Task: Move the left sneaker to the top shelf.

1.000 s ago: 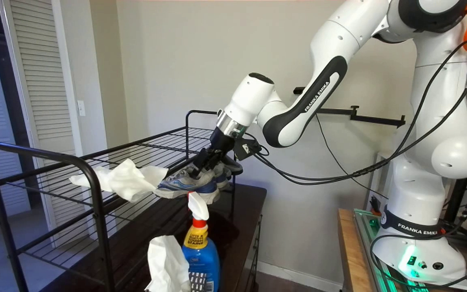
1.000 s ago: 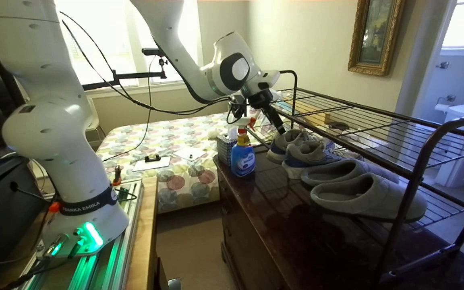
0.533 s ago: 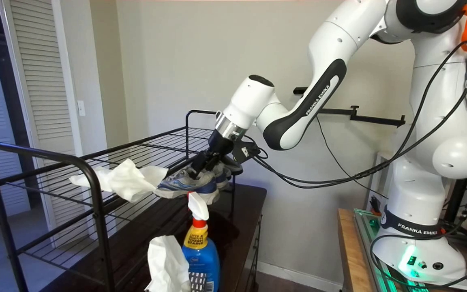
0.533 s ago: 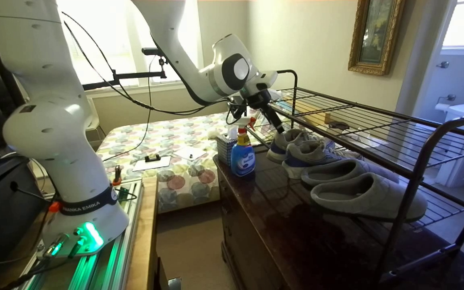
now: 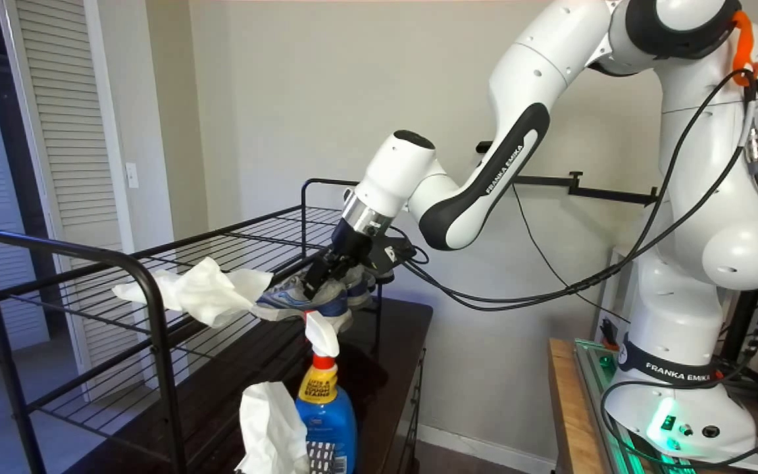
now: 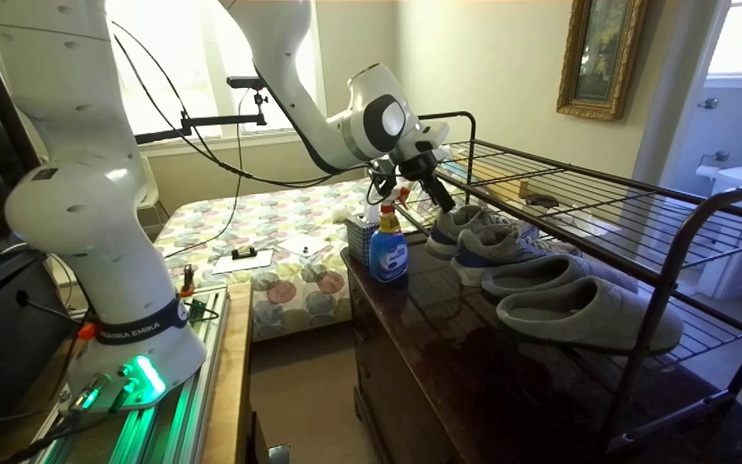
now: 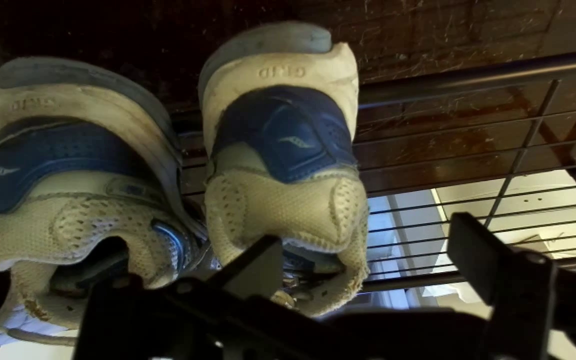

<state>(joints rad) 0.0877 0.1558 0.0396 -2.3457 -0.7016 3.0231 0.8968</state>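
Sneaker [image 7: 282, 192], grey mesh, blue heel patch

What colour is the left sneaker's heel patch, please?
The left sneaker has a dark blue heel patch, clearest in the wrist view.

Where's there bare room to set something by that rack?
Free: dresser top between spray bottle, grey slippers and front edge; top shelf above the slippers, away from the white tissue. Crowded: the lower tier, slippers beside sneakers, the gripper at the left sneaker.
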